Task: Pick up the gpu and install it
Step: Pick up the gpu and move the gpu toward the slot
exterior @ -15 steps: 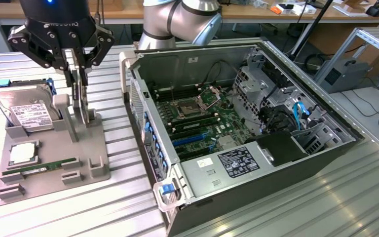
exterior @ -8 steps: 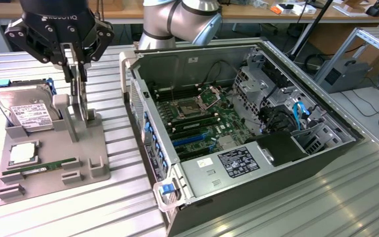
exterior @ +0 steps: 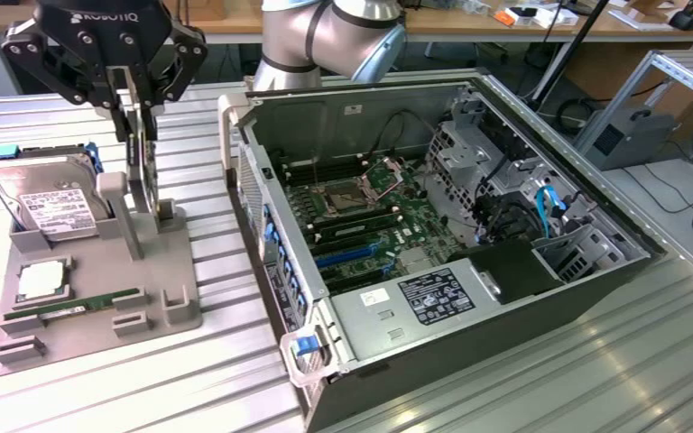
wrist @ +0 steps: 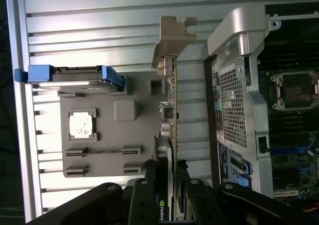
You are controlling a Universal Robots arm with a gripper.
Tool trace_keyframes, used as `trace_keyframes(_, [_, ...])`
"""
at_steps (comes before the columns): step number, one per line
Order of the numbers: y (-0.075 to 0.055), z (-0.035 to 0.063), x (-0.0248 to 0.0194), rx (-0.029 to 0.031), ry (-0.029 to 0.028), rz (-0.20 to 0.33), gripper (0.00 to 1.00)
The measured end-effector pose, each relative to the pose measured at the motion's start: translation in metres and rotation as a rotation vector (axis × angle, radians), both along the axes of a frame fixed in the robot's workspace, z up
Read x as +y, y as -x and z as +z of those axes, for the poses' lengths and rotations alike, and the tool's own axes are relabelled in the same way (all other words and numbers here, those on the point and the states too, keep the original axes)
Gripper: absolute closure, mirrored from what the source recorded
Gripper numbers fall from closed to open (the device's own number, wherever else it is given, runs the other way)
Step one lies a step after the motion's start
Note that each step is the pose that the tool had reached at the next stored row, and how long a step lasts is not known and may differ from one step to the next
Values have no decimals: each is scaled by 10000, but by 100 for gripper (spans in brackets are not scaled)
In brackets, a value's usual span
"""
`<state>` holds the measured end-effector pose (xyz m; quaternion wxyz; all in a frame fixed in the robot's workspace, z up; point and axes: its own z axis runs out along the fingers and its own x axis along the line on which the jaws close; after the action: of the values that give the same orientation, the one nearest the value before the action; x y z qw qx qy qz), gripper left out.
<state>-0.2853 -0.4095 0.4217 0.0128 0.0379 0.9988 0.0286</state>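
One hand [exterior: 138,126], run by me remotely, is clamped on the gpu [wrist: 172,105], holding it upright on edge over the grey holder [exterior: 94,298] on the table [exterior: 142,388], beside the open computer case [exterior: 443,298].

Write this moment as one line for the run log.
gripper: shut on gpu | gpu: upright, at gray parts holder | computer case: open, gpu not yet installed

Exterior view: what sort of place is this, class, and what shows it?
Probably a robotics lab bench for computer assembly: an open PC case lies on a ribbed metal table, a grey fixture holds a hard drive, and the arm's end effector grips the gpu.
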Motion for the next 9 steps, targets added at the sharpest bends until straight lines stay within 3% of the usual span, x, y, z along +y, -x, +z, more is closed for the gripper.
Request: trace_keyframes(9, [-30, 20, 0, 0, -6, 0, 73])
